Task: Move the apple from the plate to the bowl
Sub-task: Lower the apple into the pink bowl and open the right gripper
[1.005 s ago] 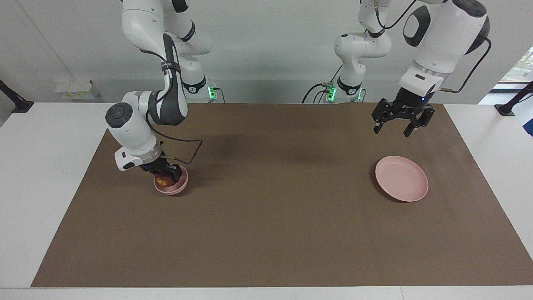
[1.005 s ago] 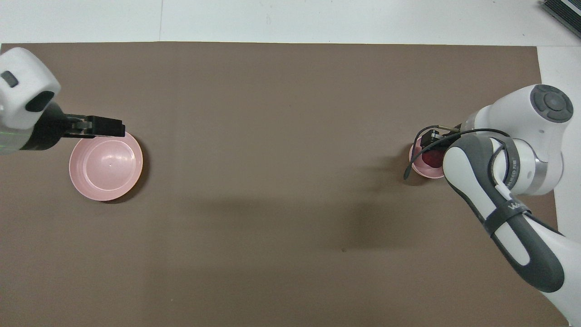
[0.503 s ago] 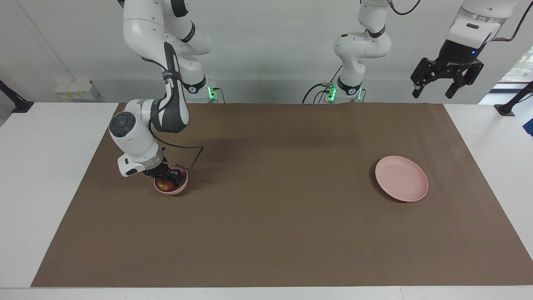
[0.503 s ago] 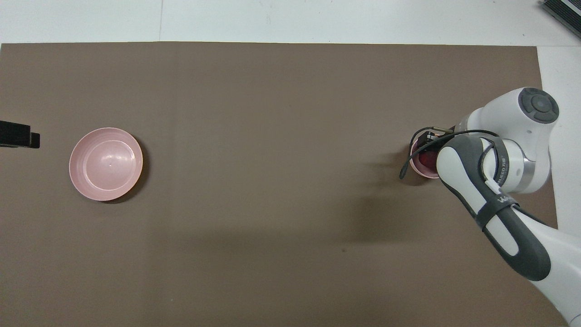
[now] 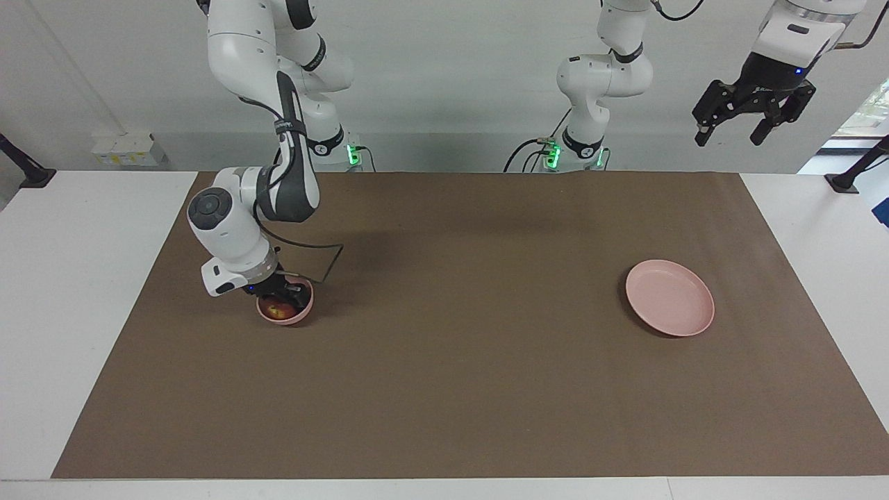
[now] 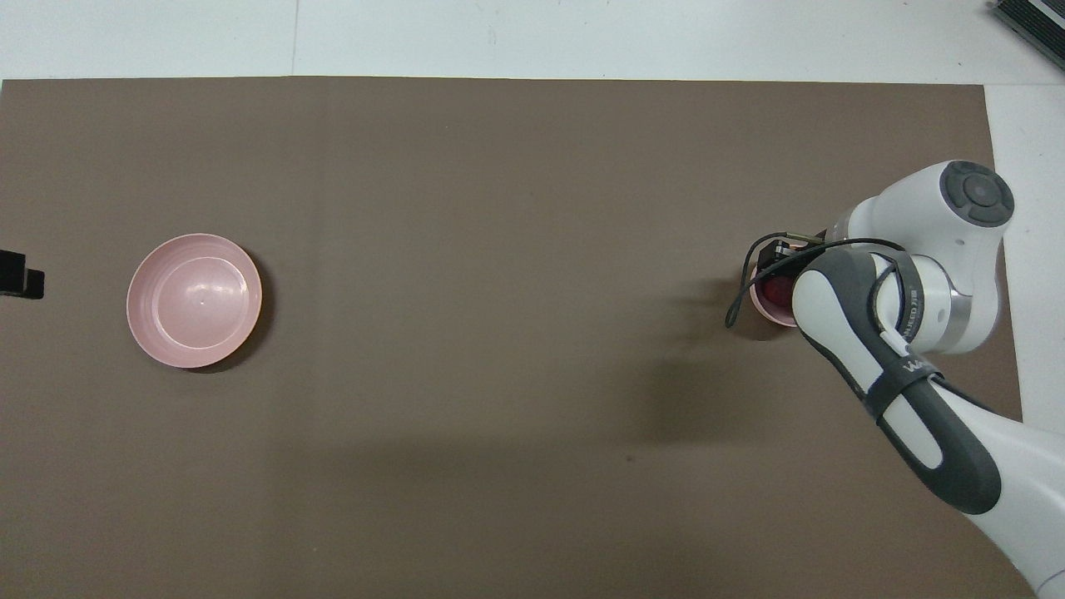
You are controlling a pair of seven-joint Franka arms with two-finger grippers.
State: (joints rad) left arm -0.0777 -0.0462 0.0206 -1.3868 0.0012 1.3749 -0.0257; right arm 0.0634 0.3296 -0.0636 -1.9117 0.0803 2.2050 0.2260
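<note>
The bench (image 5: pixel 444 430), covered by a brown mat (image 5: pixel 444 389), carries the plate (image 5: pixel 669 297) toward the left arm's end and the bowl (image 5: pixel 286 305) toward the right arm's end, the two well apart.

The left arm has changed most. Earlier its gripper hung well above the plate; it has since risen further and now waits high at the left arm's end of the bench. The left gripper (image 5: pixel 754 118) has its fingers spread and holds nothing. In the overhead view only a dark tip of it shows at the frame edge (image 6: pixel 21 279).

The right arm has shifted only slightly, and its wrist stays bent down over the bowl. The right gripper (image 5: pixel 279 292) sits in the mouth of the bowl, at the apple (image 5: pixel 278 307). Whether its fingers still pinch the apple or have begun to part cannot be told from either view.

The plate is bare. The apple lies inside the bowl, its dark red skin and yellowish patch visible in the facing view; in the overhead view the right arm hides most of it.

Judgement: the transfer is essentially complete. The remaining steps are a full release, if not yet done, and a straight upward withdrawal of the right gripper, so that the light bowl is not tipped or dragged.
</note>
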